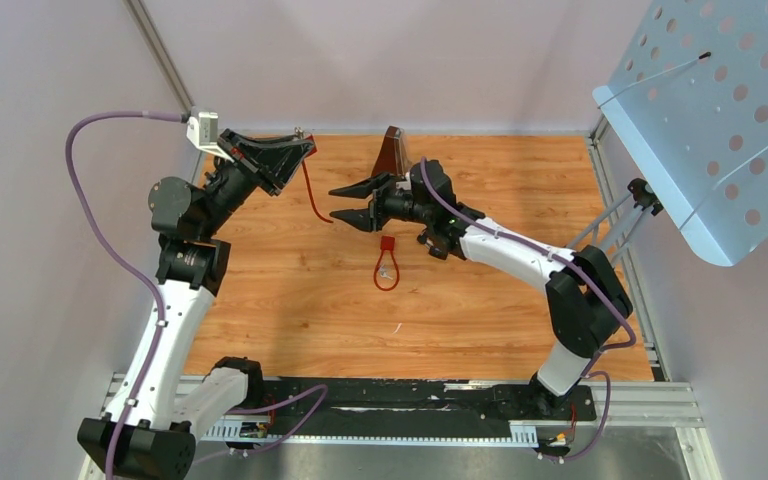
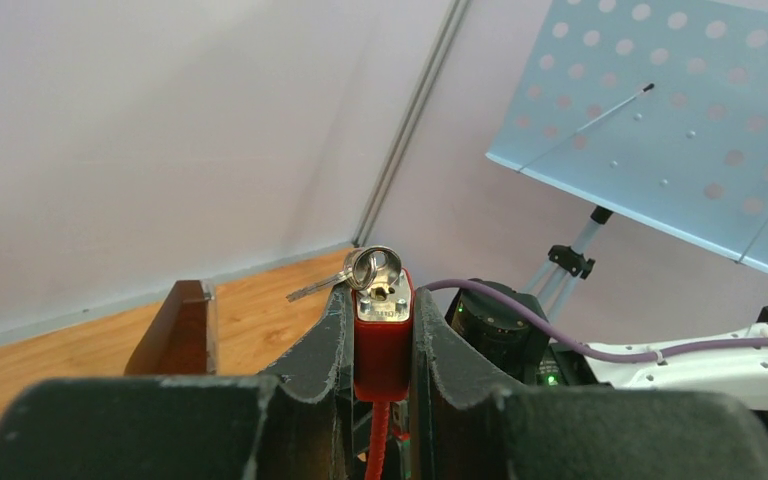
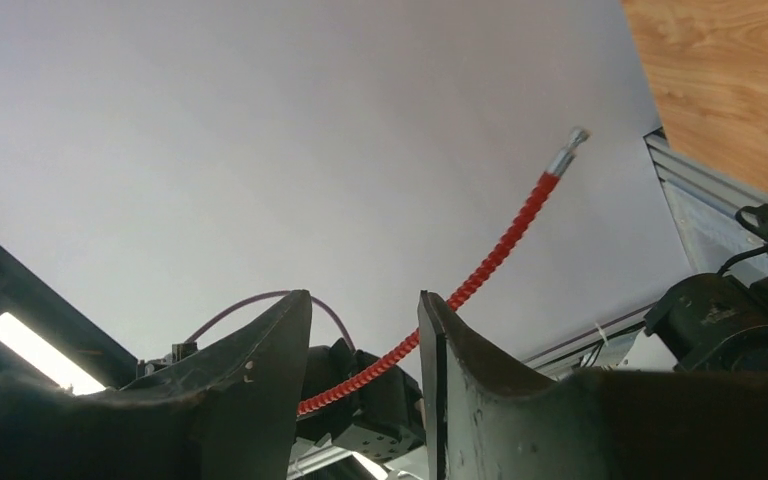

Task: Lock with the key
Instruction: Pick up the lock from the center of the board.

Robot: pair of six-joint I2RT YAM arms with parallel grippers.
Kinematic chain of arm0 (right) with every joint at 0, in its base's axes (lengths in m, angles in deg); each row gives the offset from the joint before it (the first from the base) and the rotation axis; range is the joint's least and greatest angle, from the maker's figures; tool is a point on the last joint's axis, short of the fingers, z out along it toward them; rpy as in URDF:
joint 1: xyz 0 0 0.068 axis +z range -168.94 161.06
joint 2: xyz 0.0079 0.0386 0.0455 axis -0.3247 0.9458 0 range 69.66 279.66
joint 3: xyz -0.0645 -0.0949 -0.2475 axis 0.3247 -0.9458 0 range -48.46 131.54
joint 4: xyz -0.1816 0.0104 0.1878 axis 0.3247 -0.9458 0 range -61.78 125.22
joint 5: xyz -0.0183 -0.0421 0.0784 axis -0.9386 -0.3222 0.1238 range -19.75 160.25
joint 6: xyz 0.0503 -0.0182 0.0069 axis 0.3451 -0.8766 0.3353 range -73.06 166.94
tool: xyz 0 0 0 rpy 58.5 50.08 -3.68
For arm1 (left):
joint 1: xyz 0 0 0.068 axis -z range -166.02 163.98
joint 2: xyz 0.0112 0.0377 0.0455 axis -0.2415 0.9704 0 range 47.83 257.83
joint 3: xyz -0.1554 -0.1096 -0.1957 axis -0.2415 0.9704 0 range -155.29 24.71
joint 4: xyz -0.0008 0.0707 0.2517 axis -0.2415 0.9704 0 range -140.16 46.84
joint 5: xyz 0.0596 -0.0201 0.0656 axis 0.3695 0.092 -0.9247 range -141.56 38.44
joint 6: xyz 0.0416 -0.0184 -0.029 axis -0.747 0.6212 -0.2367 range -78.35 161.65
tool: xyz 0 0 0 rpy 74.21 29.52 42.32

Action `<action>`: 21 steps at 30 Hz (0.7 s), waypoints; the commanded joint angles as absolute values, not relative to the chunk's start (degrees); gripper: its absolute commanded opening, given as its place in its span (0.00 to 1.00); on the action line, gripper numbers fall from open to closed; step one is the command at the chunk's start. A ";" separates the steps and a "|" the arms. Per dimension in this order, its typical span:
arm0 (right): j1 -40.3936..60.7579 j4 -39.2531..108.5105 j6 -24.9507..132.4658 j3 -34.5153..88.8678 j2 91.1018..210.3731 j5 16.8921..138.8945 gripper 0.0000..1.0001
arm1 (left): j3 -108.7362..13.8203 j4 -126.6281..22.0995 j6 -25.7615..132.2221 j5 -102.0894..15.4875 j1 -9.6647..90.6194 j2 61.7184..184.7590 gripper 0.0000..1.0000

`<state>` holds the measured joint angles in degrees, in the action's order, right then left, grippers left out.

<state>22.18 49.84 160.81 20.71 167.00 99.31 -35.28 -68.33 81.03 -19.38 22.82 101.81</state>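
My left gripper (image 1: pixel 306 149) is raised at the back left, shut on a red padlock (image 2: pixel 382 345). The lock's metal face points up, and a silver key on a ring (image 2: pixel 372 268) sits at its keyhole. The lock's red coiled cable (image 1: pixel 312 198) hangs free below the gripper, and its metal tip (image 3: pixel 572 138) shows in the right wrist view. My right gripper (image 1: pixel 336 202) is open and empty, level with the hanging cable and just right of it. In the right wrist view the cable (image 3: pixel 480 265) runs beyond the gap between my right fingers (image 3: pixel 270 350).
A second small red lock with a looped cable (image 1: pixel 387 268) lies on the wooden table (image 1: pixel 290 310) at mid-centre. A dark brown wooden block (image 1: pixel 392 153) stands at the back. A perforated blue stand (image 1: pixel 710 110) overhangs the right side.
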 commanded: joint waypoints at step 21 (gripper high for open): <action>24.64 42.24 169.02 25.11 167.84 98.47 0.48 | -38.20 -72.22 70.52 -12.84 22.52 101.83 0.00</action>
